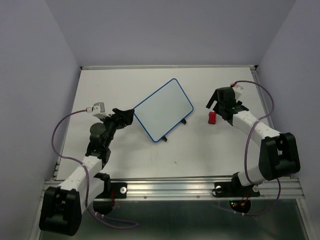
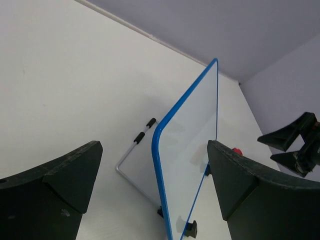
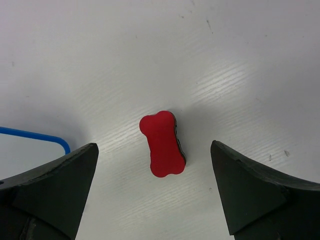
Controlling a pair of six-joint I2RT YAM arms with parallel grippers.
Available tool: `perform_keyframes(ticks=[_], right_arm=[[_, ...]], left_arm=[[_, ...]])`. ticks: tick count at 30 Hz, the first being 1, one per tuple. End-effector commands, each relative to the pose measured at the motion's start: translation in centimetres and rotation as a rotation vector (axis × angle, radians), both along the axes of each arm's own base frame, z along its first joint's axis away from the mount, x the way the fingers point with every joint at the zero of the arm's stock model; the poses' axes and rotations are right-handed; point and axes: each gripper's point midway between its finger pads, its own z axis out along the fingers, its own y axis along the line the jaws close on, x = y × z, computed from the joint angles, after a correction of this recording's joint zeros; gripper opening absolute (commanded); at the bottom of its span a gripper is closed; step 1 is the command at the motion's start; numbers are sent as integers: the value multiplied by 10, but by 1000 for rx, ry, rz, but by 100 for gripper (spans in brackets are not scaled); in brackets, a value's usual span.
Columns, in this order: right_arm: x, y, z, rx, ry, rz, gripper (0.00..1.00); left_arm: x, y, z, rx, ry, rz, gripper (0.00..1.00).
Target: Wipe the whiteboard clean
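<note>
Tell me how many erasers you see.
1. The red eraser lies on the table, right of the whiteboard, beneath the right gripper. Another could hide under the arms.

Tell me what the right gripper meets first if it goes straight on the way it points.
Most likely the red eraser, lying on the table centred between the open fingers of the right gripper. Depth is unclear; the fingertips may touch the table beside it first.

Top view looks down from above and behind on the whole table (image 1: 125,155). Left wrist looks low across at the whiteboard (image 2: 190,150) — right wrist down at a slant, close over a red eraser (image 3: 162,145). All three catch the whiteboard.
</note>
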Motion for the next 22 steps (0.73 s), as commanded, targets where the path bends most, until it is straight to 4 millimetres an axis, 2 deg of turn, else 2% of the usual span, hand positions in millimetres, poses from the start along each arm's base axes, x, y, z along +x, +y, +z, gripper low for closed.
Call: perform_keyframes(ticks=[1,2,3,4,5,6,10,15,17,22], right_arm=[[6,-16,59,-19,-168,-86,100],[4,-19,64,-24,-182,-100,100],[1,-22,69,-28,-196,-112,100],[-1,-24,73,-31,-209,-118,100],[-6,-29,81,-32,-228,-137,100],[-10,-31,84,-30,-237,-149,100],[-30,-47,96,-54,-266,-215,100],[-61,-73,116,-115,-322,-316,100],[-70,-82,119,-119,-353,-369,100],[-79,-90,131,-122,-405,-411,100]], left_arm=[[-8,41,6,-36,68,241,99],[-13,50,-3,-80,149,301,99],[-18,60,-3,-109,185,368,99],[-24,83,4,-138,186,496,99],[-28,93,17,-172,202,562,99],[-44,112,-2,-165,301,684,99],[-66,138,-1,-103,419,847,99],[-76,152,-6,-16,522,948,99],[-71,150,-8,-10,539,944,99],[-63,146,0,-43,502,917,99]])
